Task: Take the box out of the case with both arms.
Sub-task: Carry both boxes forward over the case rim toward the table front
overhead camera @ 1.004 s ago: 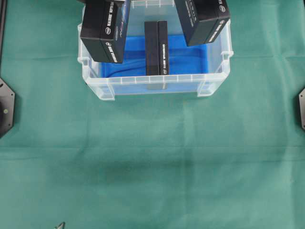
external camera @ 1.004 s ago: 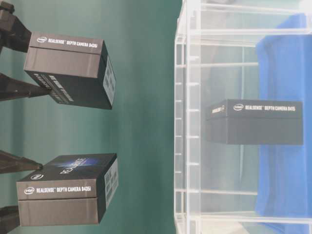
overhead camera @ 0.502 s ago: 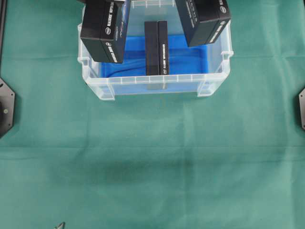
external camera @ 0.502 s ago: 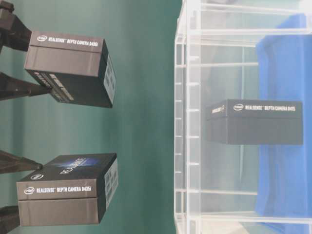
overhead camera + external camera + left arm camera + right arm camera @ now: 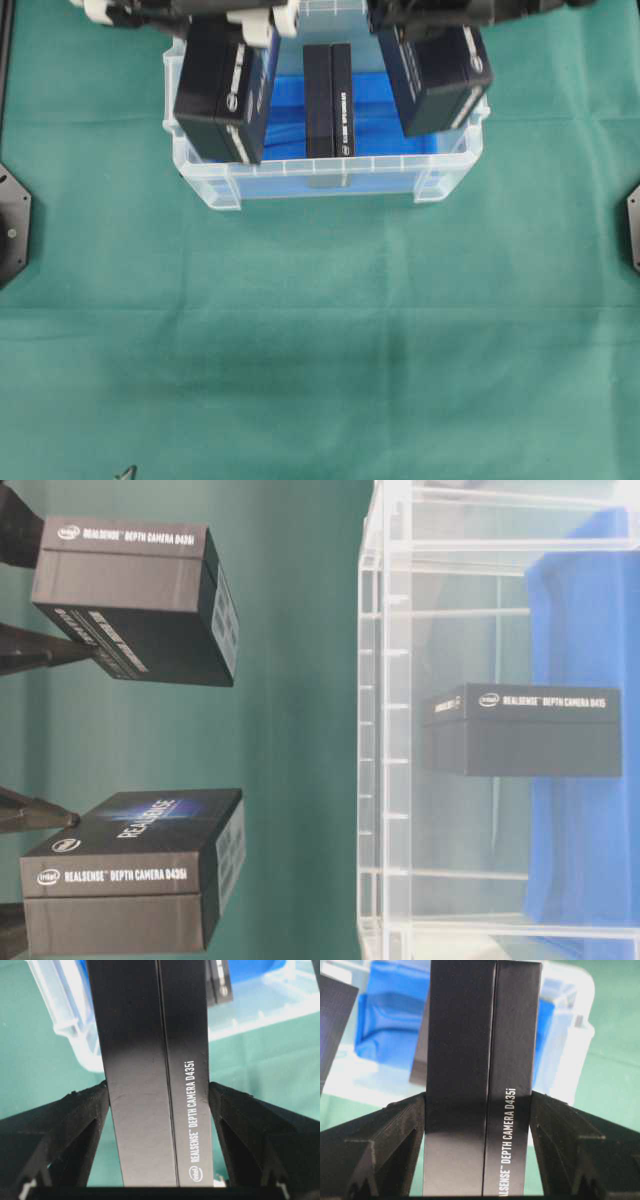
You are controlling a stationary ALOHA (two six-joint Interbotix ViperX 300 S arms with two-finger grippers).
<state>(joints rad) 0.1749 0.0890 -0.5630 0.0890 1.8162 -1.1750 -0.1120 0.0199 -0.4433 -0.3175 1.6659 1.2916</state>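
Comparing with a second ago, you saw each gripper clamped on its black box, the left box (image 5: 222, 95) and right box (image 5: 437, 75) shifted toward the near rim above the case (image 5: 320, 178), while a third box (image 5: 329, 100) stayed inside.

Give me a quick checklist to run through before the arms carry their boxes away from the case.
1. Left gripper shut on the left box: ok, both fingers press its sides in the left wrist view.
2. Right gripper shut on the right box: ok, fingers press both sides.
3. Both held boxes above the case rim: ok, the table-level view shows them outside its wall.
4. Held boxes apart from each other: ok, a gap shows between them.
5. Third box left in the case: ok, it stands on the blue sheet, untouched.
6. Green cloth in front of the case free for set-down: ok.
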